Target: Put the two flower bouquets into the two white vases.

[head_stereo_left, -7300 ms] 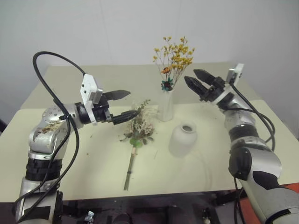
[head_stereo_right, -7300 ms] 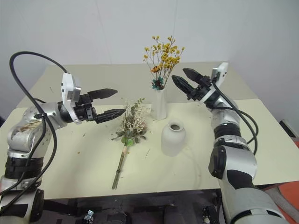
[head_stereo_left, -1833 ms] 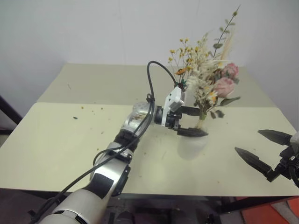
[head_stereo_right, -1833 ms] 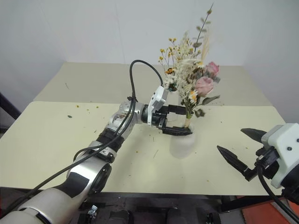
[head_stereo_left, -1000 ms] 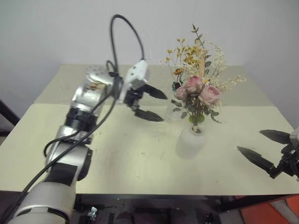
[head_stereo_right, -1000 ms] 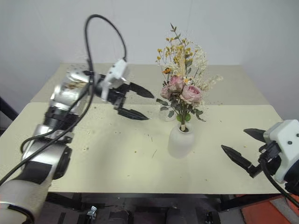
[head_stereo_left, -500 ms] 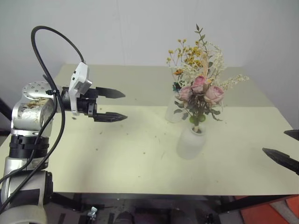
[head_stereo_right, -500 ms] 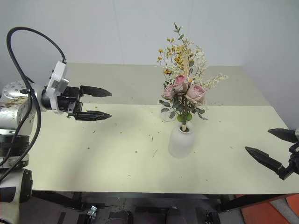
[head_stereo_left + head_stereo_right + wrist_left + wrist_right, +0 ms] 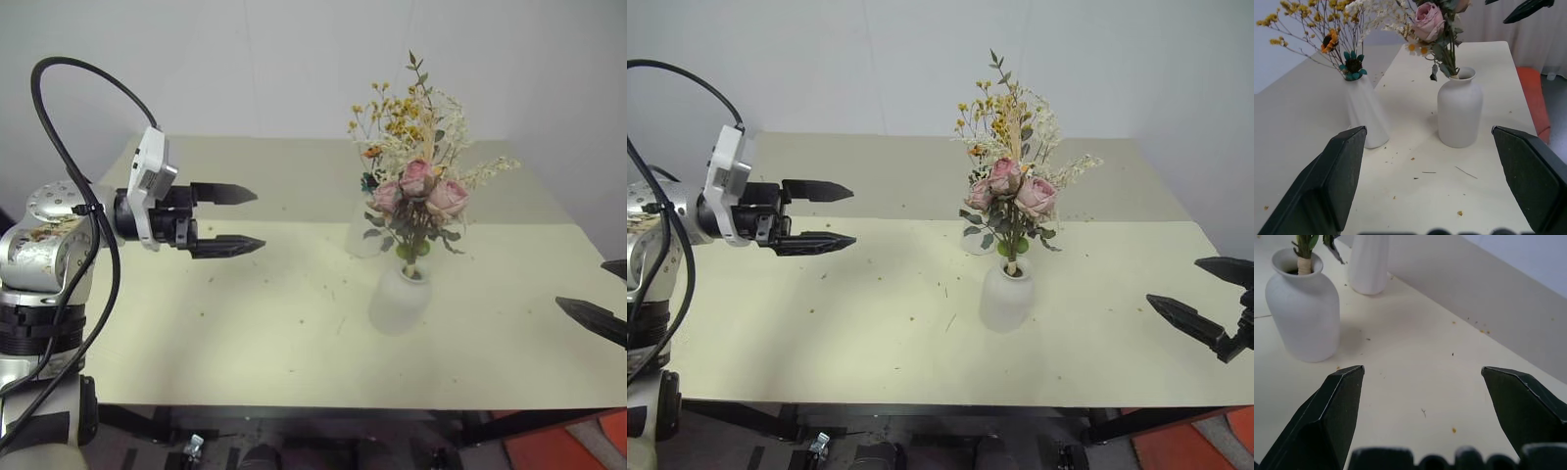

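Both bouquets sitting in their vases

Rose bunch [image 9: 416, 201] in round-bellied vase [image 9: 400, 301], yellow spray [image 9: 392, 116] in slim vase [image 9: 1366, 116]; left gripper [image 9: 240, 218] and right gripper [image 9: 1205, 299] jaws apart, holding nothing.

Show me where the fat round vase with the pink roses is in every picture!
Left eye view: the round vase stands right of centre, in front of the tall vase.
Right eye view: round vase right of centre.
Left wrist view: round vase beside the tall vase.
Right wrist view: round vase, roses cut off.
Shared landmark: the tall vase behind it.
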Controlling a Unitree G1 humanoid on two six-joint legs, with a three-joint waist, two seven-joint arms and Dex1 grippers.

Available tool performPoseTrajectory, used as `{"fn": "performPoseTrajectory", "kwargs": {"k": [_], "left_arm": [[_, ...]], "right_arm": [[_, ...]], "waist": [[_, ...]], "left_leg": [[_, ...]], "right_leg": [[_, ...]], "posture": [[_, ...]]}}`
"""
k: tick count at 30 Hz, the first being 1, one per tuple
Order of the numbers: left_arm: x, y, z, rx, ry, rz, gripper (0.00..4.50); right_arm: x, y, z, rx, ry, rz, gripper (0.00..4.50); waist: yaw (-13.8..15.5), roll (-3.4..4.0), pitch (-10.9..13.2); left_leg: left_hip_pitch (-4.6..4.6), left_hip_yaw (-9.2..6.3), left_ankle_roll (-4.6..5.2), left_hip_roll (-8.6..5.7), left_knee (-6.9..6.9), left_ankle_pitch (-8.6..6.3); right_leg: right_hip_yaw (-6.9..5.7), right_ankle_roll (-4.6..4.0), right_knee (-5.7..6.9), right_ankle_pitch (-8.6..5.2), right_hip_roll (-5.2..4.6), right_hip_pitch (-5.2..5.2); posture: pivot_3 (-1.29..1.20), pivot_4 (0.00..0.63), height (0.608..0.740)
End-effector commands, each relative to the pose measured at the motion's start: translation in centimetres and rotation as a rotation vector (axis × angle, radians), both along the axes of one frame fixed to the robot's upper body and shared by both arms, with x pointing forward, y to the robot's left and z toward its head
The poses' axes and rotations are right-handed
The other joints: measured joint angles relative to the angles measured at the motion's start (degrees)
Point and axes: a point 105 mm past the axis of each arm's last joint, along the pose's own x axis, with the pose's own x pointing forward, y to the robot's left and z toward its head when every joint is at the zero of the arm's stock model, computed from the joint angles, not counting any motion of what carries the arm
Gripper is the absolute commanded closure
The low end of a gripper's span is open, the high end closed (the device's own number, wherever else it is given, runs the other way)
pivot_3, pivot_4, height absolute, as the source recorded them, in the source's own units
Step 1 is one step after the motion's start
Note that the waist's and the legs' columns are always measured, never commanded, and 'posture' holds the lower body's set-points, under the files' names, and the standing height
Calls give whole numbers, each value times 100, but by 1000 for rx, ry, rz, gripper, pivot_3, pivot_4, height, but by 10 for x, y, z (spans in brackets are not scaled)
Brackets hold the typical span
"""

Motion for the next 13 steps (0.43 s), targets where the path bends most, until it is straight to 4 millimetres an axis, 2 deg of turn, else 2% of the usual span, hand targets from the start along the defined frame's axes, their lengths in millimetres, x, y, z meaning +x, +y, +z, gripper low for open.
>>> {"fn": "performPoseTrajectory", "kwargs": {"k": [1, 13], "left_arm": [[-3, -1, 11, 0, -64, -14, 34], [-3, 8, 9, 15, -102, 23, 34]], "right_arm": [[-5, -2, 12, -37, -54, -21, 0], [0, 1, 18, -43, -65, -5, 0]], "waist": [[-3, 0, 0], [-51, 0, 0]], "left_leg": [[-1, 0, 0, -1, 1, 0], [1, 1, 0, 0, 0, 0]], "right_leg": [[0, 0, -1, 0, -1, 0], [1, 0, 1, 0, -1, 0]], "posture": [[0, 150, 740], [0, 150, 740]]}}
